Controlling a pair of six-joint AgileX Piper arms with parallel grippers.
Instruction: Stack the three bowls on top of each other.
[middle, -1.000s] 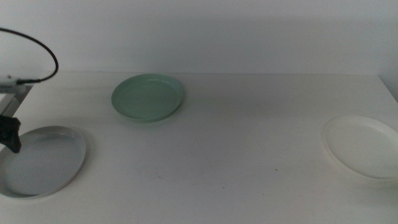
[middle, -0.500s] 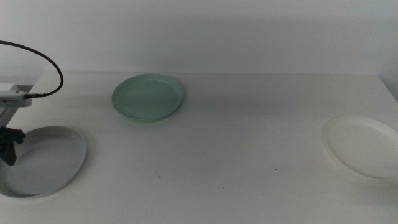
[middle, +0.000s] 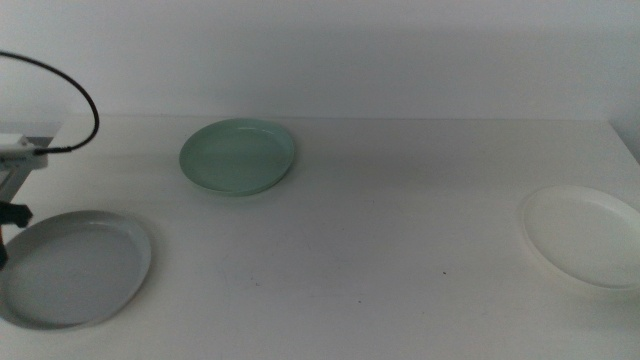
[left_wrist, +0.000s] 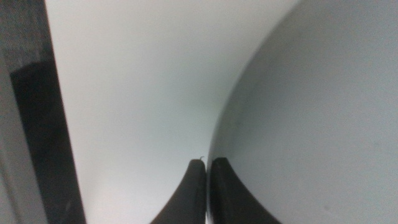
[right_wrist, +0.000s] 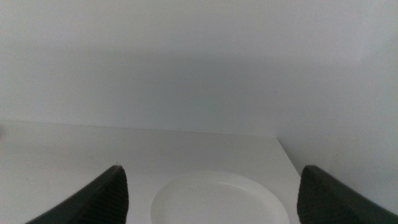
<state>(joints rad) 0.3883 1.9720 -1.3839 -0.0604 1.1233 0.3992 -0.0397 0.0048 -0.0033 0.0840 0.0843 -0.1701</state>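
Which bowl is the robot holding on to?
The light grey bowl. The left gripper is pinched on its rim, while the mint green bowl and white bowl sit alone, untouched.

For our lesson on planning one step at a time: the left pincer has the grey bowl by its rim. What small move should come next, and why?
Probably lift the grey bowl a little clear of the table. The left pincer is shut on its rim, and the mint green bowl and white bowl lie apart from it, so it must be carried over. The right pincer waits, open, near the white bowl.
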